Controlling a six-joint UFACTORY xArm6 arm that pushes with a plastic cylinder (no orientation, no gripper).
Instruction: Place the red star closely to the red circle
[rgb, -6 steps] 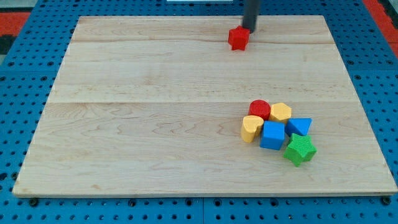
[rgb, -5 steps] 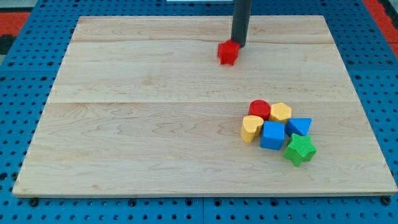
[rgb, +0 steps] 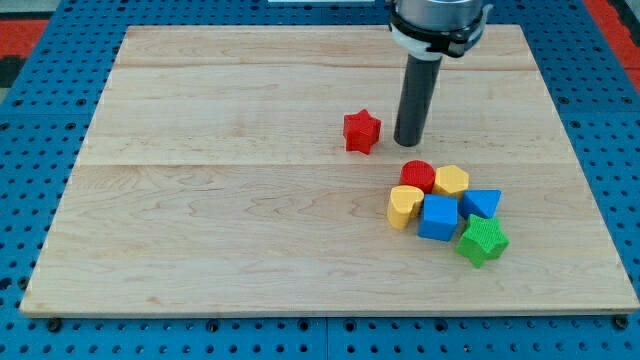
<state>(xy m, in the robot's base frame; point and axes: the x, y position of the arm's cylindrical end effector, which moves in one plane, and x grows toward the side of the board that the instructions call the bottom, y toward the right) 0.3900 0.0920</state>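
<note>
Resting tip: my tip (rgb: 408, 143) is sitting on the wooden board (rgb: 220, 220), just to the view's right of the red star (rgb: 362, 131), small gap showing btwn them.
Tool state: plain rod, no jaws, so it's not gripping anything; it's standing upright w/ nothing stuck to it.
Red star: lying flat near the board's middle, toward the view's top, apart from the cluster.
Red circle (rgb: 418, 176): sitting below and slightly right of my tip, near it, at the cluster's top-left corner.
Cluster: yellow hexagon-ish block (rgb: 451, 180) is touching the red circle's right side; yellow heart (rgb: 402, 206) is sitting just below the red circle; blue cube (rgb: 438, 216) is lying next to the heart; blue triangle (rgb: 482, 203) is sitting at the right; green star (rgb: 482, 241) is sitting at the view's bottom-right of the group.
Containers: can't see any; all blocks are lying straight on the board, which is resting on a blue pegboard surface (rgb: 60, 340).
</note>
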